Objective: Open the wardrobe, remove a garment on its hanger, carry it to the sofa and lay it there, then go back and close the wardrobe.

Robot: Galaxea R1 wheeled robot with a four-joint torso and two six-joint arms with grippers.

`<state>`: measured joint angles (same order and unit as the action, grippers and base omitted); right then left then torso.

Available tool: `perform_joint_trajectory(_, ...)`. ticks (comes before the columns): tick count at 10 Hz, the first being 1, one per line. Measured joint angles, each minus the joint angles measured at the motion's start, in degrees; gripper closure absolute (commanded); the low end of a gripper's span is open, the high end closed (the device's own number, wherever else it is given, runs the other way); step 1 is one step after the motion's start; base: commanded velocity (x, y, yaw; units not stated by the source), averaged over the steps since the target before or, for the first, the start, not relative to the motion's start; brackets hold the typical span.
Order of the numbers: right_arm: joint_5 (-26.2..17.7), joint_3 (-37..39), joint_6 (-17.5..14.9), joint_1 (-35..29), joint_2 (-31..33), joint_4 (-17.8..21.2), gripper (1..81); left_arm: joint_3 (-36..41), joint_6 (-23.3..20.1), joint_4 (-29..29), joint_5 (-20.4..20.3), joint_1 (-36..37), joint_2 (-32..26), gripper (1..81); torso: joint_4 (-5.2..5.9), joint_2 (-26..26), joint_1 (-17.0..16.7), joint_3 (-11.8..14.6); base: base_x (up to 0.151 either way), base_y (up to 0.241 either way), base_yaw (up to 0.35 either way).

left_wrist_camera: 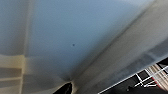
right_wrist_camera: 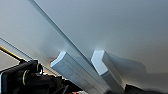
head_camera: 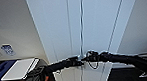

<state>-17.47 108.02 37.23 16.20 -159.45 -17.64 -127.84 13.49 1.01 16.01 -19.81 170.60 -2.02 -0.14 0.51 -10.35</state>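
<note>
Both arms up at wardrobe centre seam, doors shut; left gripper & right gripper by the handles, prob. to pull doors open. Claw state: both open

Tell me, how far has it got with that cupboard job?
Hard to tell: the start and the finish of this job look alike. The wardrobe looks shut, with a thin seam between its doors. Both arms reach to that seam, the left gripper and right gripper by the two small white handles. Whether it is about to open it or has just closed it, I cannot say.
</note>
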Motion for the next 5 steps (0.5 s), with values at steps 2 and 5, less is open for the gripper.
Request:
perform_joint_trajectory(2,0.02,0.00,-0.02,0.02,0.02,0.00,1.0,-0.13,0.01,-0.20,-1.93,-0.34,0.46,1.0,0.00,0.00,0.00,0.00,0.000,0.000,0.000)
perform_joint_trajectory(5,-0.16,0.00,-0.07,0.09,-0.09,-0.44,1.0,-0.85,0.04,-1.87,-2.36,-0.59,1.38,1.0,0.00,0.00,0.00,0.00,0.000,0.000,0.000)
